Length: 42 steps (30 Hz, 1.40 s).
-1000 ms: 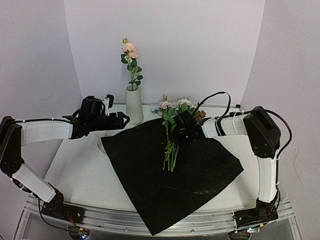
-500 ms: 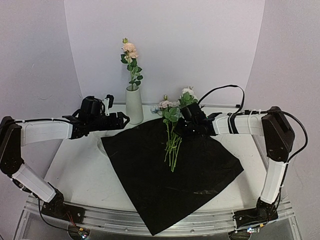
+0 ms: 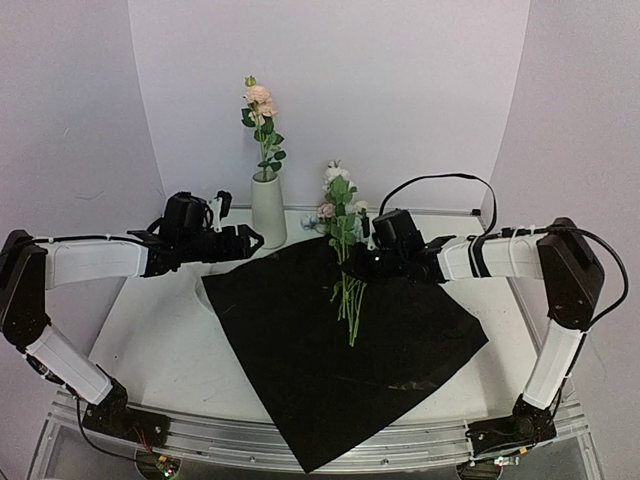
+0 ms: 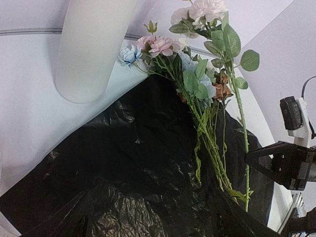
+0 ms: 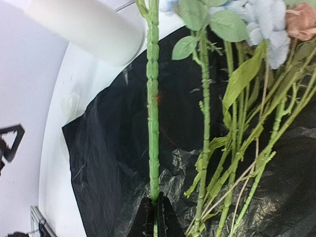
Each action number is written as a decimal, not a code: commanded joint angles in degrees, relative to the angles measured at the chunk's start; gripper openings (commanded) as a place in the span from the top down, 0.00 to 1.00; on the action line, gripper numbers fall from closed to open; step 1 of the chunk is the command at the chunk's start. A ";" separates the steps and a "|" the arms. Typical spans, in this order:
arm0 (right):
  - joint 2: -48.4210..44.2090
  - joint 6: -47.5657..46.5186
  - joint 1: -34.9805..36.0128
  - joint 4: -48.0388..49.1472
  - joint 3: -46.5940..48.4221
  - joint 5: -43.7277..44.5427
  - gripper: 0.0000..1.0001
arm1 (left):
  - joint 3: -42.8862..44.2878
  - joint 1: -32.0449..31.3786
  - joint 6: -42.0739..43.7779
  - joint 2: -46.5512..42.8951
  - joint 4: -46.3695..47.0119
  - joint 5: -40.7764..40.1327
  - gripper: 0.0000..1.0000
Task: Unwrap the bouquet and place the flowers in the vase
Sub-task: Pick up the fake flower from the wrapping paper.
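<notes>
Black wrapping sheet (image 3: 340,350) lying spread across table (image 3: 160,340). Only top view showing peach flower (image 3: 260,98) standing in vase (image 3: 268,210). Flowers (image 3: 350,308) lying on sheet, just below my right pincer (image 3: 372,262). Right wrist view showing that pincer clamping one stem (image 5: 153,98). My left pincer (image 3: 247,238) hovering near vase, fingers apart, gripping nothing.

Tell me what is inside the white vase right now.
One peach flower with green leaves stands in the vase, rising above the mouth. Its lower stem is hidden by the vase wall, as is anything else inside.
</notes>
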 commanded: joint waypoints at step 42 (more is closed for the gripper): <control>-13.78 -5.17 -0.19 23.88 -21.50 -0.13 1.00 | 17.54 -12.10 -9.56 18.80 5.57 9.89 0.29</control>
